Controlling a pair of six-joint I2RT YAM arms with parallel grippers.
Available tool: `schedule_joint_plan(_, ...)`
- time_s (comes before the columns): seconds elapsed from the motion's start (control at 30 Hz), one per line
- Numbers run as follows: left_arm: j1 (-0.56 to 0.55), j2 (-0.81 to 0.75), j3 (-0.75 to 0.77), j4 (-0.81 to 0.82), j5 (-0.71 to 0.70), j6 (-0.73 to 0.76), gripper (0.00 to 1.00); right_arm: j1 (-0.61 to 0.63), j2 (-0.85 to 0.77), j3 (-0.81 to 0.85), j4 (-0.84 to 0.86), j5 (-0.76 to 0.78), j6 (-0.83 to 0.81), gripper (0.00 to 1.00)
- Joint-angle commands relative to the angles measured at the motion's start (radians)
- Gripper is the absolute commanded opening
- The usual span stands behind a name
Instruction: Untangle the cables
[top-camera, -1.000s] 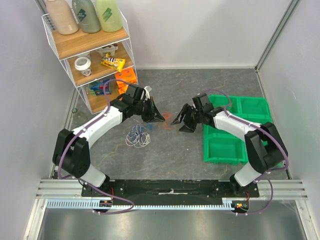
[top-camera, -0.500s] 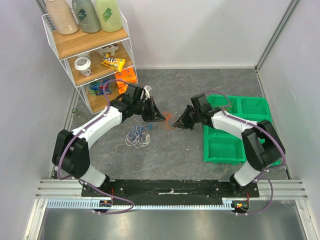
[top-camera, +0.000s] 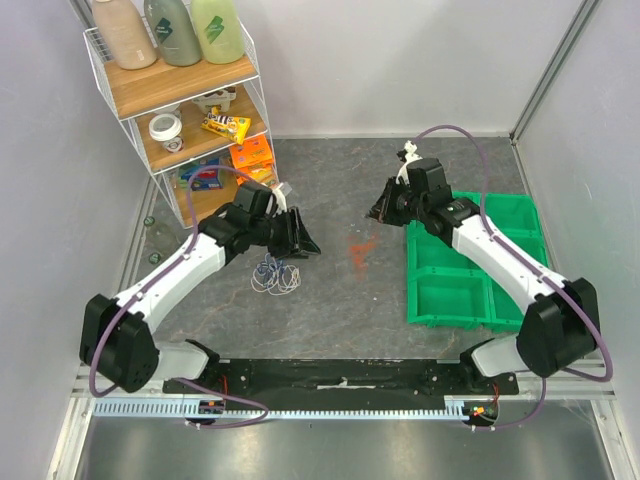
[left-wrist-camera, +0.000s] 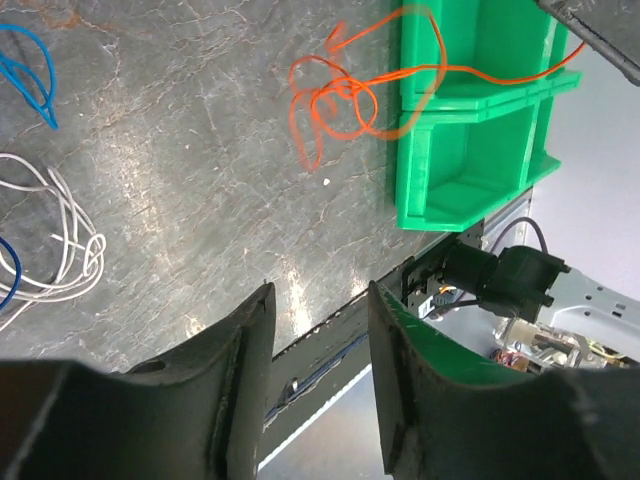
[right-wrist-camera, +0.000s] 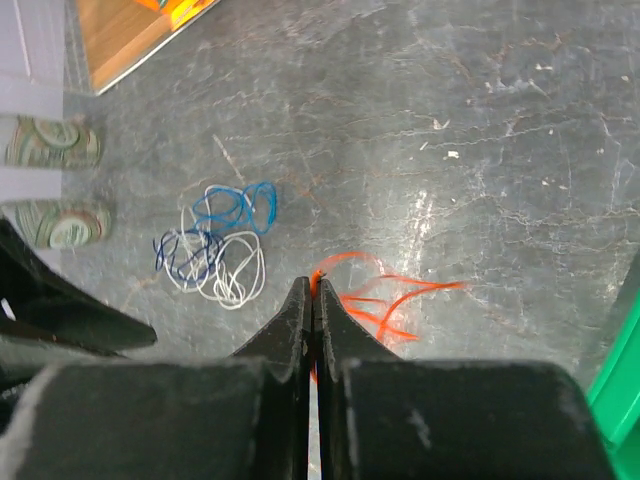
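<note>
Orange cable (top-camera: 357, 250) trails from the right gripper (right-wrist-camera: 313, 290), clamped tight on it. The left gripper (left-wrist-camera: 320, 300) gapes empty near the white and blue cables (top-camera: 276, 274).

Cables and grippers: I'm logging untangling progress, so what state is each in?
orange cable: apart from the others, one end pinched
white and blue cables: overlapping in one loose heap
left gripper: open, empty
right gripper: shut on the orange cable
</note>
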Motion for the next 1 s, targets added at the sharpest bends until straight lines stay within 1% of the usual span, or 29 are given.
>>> schedule_joint_plan(0.0,0.001,-0.071,-0.018,0.047,0.041,0.066,0.50,0.014,-0.057,0.008,-0.014,-0.088,-0.215,0.00)
schedule_joint_plan(0.07,0.003,-0.048,-0.007,0.067,0.098,0.063,0.54,0.025,-0.063,0.021,0.003,-0.167,-0.255,0.00)
schedule_joint_plan(0.17,-0.005,-0.015,0.009,0.116,0.141,0.052,0.56,0.034,-0.069,0.049,0.003,-0.201,-0.267,0.00)
schedule_joint_plan(0.23,-0.011,0.018,0.025,0.156,0.179,0.029,0.57,0.035,-0.074,0.061,0.000,-0.198,-0.264,0.00)
schedule_joint_plan(0.37,-0.014,0.092,0.052,0.200,0.211,-0.038,0.52,0.034,-0.075,0.080,0.002,-0.233,-0.249,0.00)
schedule_joint_plan(0.5,-0.016,0.143,0.046,0.231,0.234,-0.089,0.53,0.037,-0.082,0.092,0.037,-0.280,-0.212,0.00)
schedule_joint_plan(0.67,-0.030,0.189,0.063,0.223,0.253,-0.089,0.53,0.046,-0.100,0.097,0.068,-0.305,-0.196,0.00)
schedule_joint_plan(0.7,-0.033,0.199,0.071,0.223,0.251,-0.089,0.51,0.051,-0.101,0.095,0.068,-0.308,-0.196,0.00)
schedule_joint_plan(0.77,-0.042,0.228,0.089,0.225,0.248,-0.095,0.44,0.057,-0.106,0.094,0.071,-0.307,-0.193,0.00)
schedule_joint_plan(0.8,-0.047,0.244,0.098,0.223,0.248,-0.097,0.43,0.061,-0.108,0.092,0.072,-0.304,-0.190,0.00)
schedule_joint_plan(0.9,-0.066,0.279,0.132,0.214,0.248,-0.100,0.43,0.069,-0.114,0.091,0.071,-0.302,-0.190,0.00)
schedule_joint_plan(0.97,-0.076,0.287,0.144,0.220,0.253,-0.104,0.47,0.072,-0.118,0.091,0.072,-0.302,-0.190,0.00)
